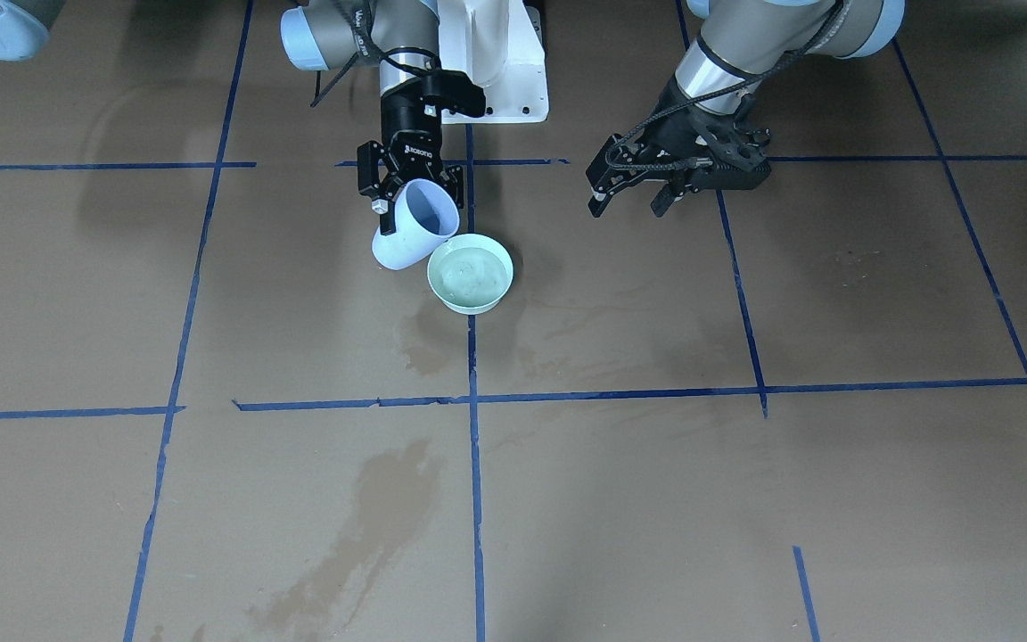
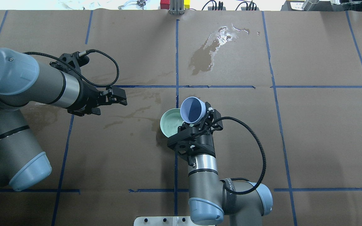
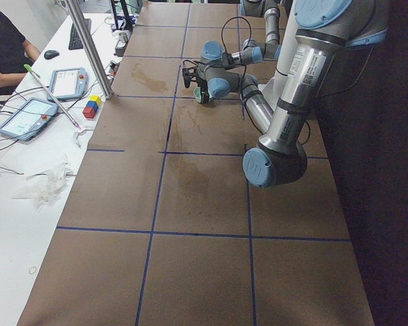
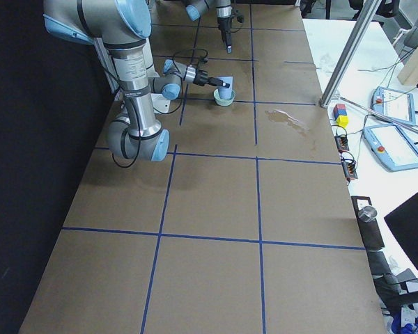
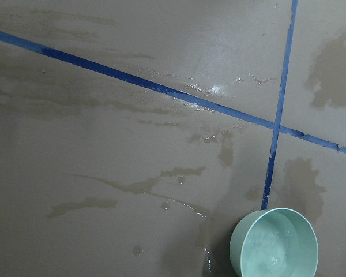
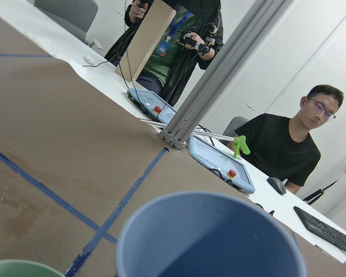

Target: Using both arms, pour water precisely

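Clear water (image 1: 471,275) ripples in mint bowl (image 1: 442,292), just under lip of tilted blue cup (image 1: 415,234) clamped in R gripper (image 1: 414,192). L gripper (image 1: 628,207) spread, empty, well apart on robot's left.

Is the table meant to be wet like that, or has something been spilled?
It looks spilled. A glinting puddle of water darkens the brown paper-covered table far from the mint-green round bowl, and thinner wet streaks lie beside that bowl. For a precise pour, water should land only in the bowl.
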Motion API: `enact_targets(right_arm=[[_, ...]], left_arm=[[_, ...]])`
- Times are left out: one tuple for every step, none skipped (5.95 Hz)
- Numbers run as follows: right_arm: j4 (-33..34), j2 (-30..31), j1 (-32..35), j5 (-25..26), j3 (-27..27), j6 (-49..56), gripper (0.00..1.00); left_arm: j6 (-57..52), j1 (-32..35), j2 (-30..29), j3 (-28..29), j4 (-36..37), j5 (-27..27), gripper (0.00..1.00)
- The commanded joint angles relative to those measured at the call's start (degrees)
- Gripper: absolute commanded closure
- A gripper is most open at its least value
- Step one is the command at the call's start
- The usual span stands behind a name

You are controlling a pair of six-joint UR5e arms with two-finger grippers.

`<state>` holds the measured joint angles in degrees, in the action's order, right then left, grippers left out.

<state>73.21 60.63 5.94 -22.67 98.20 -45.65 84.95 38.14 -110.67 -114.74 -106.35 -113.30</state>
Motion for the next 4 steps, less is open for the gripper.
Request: enact_targets(right_arm=[[0.0,3.7,0.6,0.0,1.0,-15.3,1.0],[0.0,8.1,1.9,-2.4,4.3,-22.4,1.0],[0.0,11.1,3.1,-5.2,6.9,-22.8,1.0],[0.0,13.3,4.4,-6.4,7.0,-23.1,1.0]], left_arm=[[0.0,0.0,0.1,0.0,0.0,0.0,0.0],[0.0,0.0,0.2,0.0,0.0,0.0,0.0],[0.0,0.0,0.2,0.0,0.0,0.0,0.0],[0.0,0.0,0.2,0.1,0.0,0.1,0.0]])
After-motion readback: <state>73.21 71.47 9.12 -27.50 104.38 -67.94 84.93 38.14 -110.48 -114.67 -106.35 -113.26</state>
